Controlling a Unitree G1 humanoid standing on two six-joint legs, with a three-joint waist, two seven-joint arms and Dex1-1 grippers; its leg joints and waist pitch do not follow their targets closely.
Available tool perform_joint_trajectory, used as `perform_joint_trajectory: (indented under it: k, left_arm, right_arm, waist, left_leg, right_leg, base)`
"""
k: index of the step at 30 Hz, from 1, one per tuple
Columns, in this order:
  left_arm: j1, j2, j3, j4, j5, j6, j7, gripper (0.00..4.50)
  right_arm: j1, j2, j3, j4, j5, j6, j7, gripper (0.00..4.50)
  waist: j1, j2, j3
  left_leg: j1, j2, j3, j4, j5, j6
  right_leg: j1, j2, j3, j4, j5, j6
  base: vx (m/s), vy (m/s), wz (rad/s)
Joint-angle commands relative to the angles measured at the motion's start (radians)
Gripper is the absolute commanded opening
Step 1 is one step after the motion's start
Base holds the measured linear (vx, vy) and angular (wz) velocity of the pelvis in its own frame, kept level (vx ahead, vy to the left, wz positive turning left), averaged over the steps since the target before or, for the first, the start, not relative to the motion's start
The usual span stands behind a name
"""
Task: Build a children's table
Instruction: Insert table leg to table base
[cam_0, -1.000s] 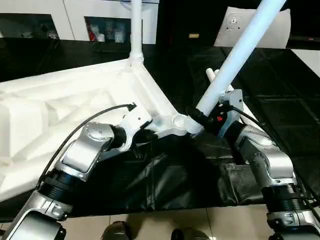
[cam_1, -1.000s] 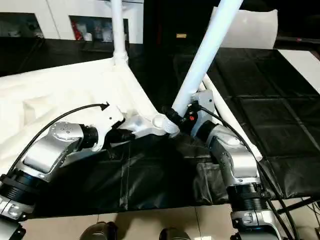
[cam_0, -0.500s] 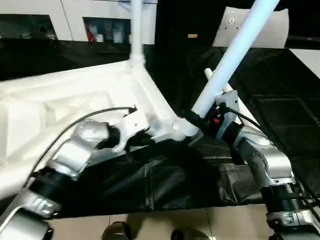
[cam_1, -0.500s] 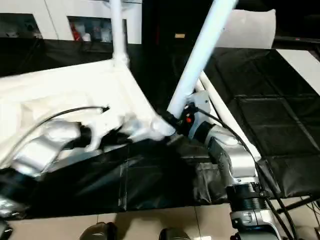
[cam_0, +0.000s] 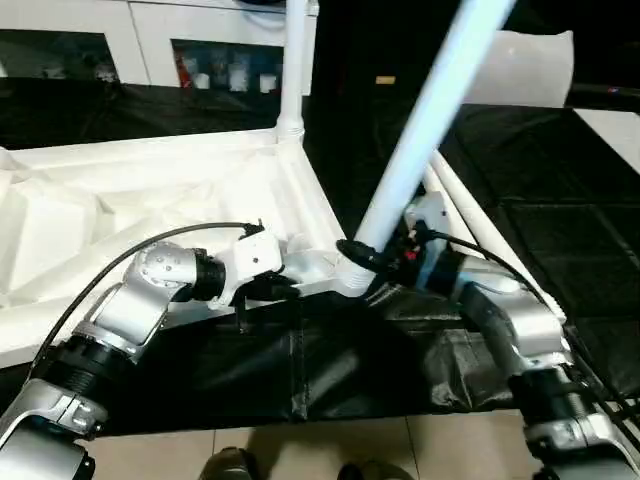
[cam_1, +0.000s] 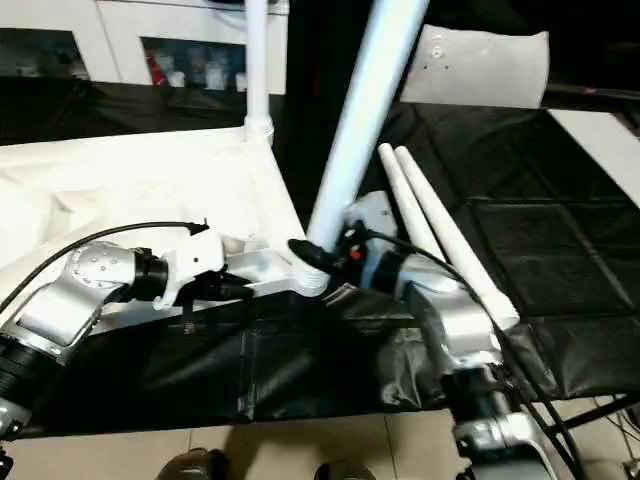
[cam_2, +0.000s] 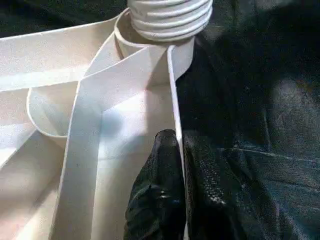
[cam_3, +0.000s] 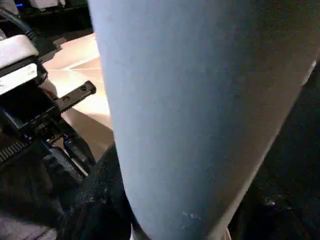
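Left eye view: upturned tabletop (cam_0: 150, 200) on the black bench — left gripper (cam_2: 181, 165) pinches its near rim beside the corner socket (cam_0: 350, 272); right gripper (cam_0: 372, 262) clasps the leaning leg (cam_0: 425, 120) seated there.

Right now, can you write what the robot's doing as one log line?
left gripper: shut on tabletop rim | right gripper: holding leg at corner socket | two legs spare
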Motion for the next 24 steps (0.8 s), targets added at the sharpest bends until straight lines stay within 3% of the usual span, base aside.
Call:
perform_joint_trajectory:
  k: [1,8,12,24]
  left_arm:
    - [0.01,-0.003,-0.036,0.01,0.006,-0.023,-0.06,0.0]
    - [0.003,-0.005,-0.027,0.028,0.002,-0.04,-0.079,0.0]
    - [0.0,-0.004,-0.024,0.035,0.005,-0.044,-0.078,0.0]
    - [-0.013,-0.013,-0.011,0.074,0.017,-0.067,-0.068,0.0]
  right_arm:
    - [-0.003,0.004,0.006,0.055,-0.028,-0.009,-0.011,1.91]
    - [-0.027,0.004,0.014,0.113,-0.054,-0.029,-0.018,1.91]
    - [-0.024,-0.008,0.027,0.12,-0.063,-0.028,-0.004,1.91]
    - [0.026,-0.039,0.029,0.08,-0.039,0.002,0.053,1.91]
  waist:
    - [-0.001,0.015,-0.075]
    - [-0.001,0.011,-0.073]
    - [-0.002,0.012,-0.07]
    - [0.003,0.018,-0.069]
  left_leg:
    - [0.038,0.061,-0.02,-0.072,-0.182,0.002]
    - [0.037,0.059,-0.019,-0.072,-0.164,0.012]
    - [0.038,0.061,-0.02,-0.075,-0.193,0.003]
    - [0.04,0.062,-0.021,-0.077,-0.213,-0.001]
  right_leg:
    - [0.034,-0.087,0.048,-0.071,-0.117,-0.218]
    - [0.035,-0.084,0.048,-0.069,-0.093,-0.216]
    - [0.034,-0.085,0.048,-0.073,-0.136,-0.211]
    - [0.031,-0.086,0.049,-0.077,-0.142,-0.212]
  base:
    - [0.0,0.0,0.0]
    - [0.0,0.0,0.0]
    - [0.0,0.0,0.0]
    - [0.0,0.0,0.0]
